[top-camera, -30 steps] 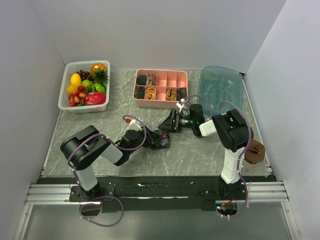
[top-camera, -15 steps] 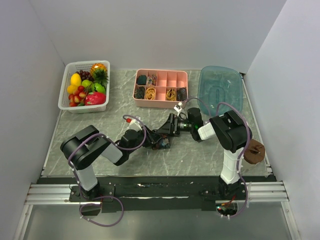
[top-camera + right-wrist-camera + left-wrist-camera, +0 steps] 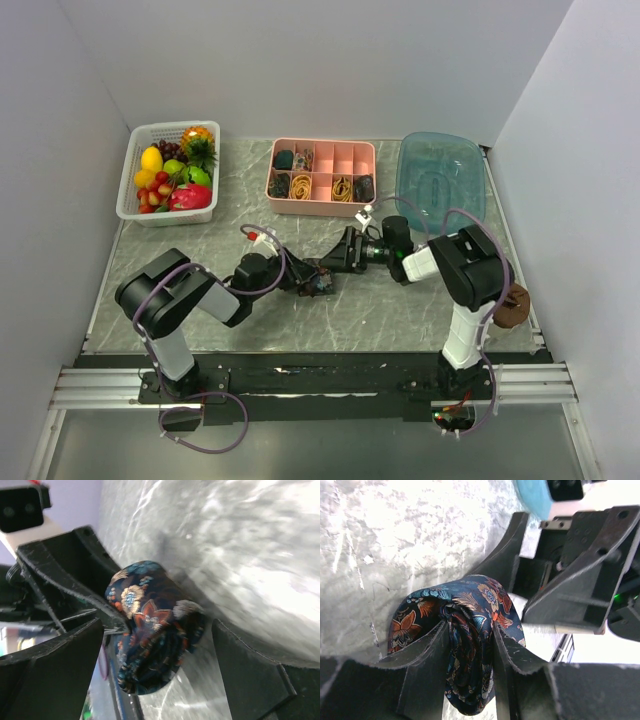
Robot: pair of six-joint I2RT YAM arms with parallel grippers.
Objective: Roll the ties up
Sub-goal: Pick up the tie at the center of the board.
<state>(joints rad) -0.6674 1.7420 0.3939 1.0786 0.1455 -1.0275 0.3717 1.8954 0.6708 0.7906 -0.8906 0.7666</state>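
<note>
**Dark navy paisley fabric tie [image 3: 470, 605], rolled, in left gripper [image 3: 469, 652]**

The tie is wound into a compact roll. It lies on the grey marble-patterned table [image 3: 200, 262] near its centre, in front of the pink plastic compartment tray [image 3: 320, 211]. Left gripper: clenched on the roll, one finger pressed into each side, fabric bulging above them. Right gripper [image 3: 159, 647]: released, fingers spread wide either side of the roll's other end. Contact with the fabric cannot be told. The two grippers face each other across the roll.
</note>
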